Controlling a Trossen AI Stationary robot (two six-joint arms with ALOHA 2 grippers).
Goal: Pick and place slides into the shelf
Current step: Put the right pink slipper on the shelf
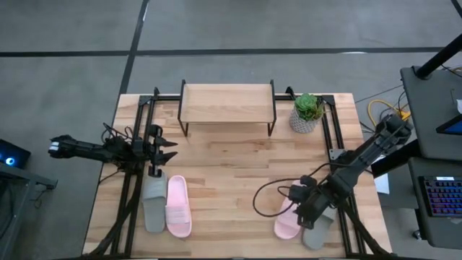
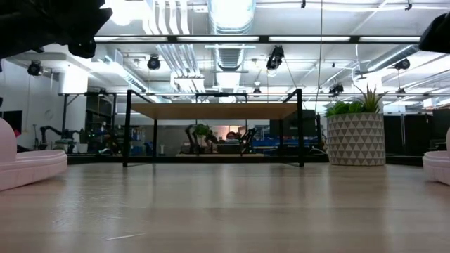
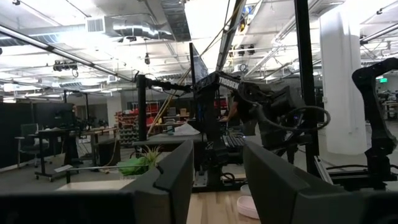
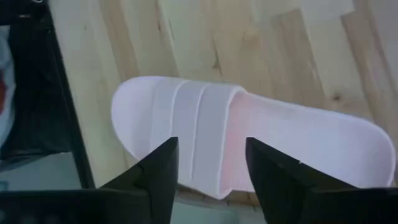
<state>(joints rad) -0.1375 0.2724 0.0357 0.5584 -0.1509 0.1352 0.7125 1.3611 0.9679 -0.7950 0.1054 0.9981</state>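
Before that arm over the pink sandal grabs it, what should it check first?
1. Right gripper over the pink slide: ok, jaws on either side of the strap.
2. Jaws open: ok.
3. Grey slide beside it, may get bumped: cannot tell.
4. Space under the shelf free: ok in the low view.
5. Plant pot beside the shelf: ok, apart from it.
6. Left gripper out of the way: ok.

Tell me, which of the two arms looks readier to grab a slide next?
Probably the right. The right gripper hangs open directly above the pink slide at the table's right side. The left gripper, also open, points level across the table, away from its own pair.
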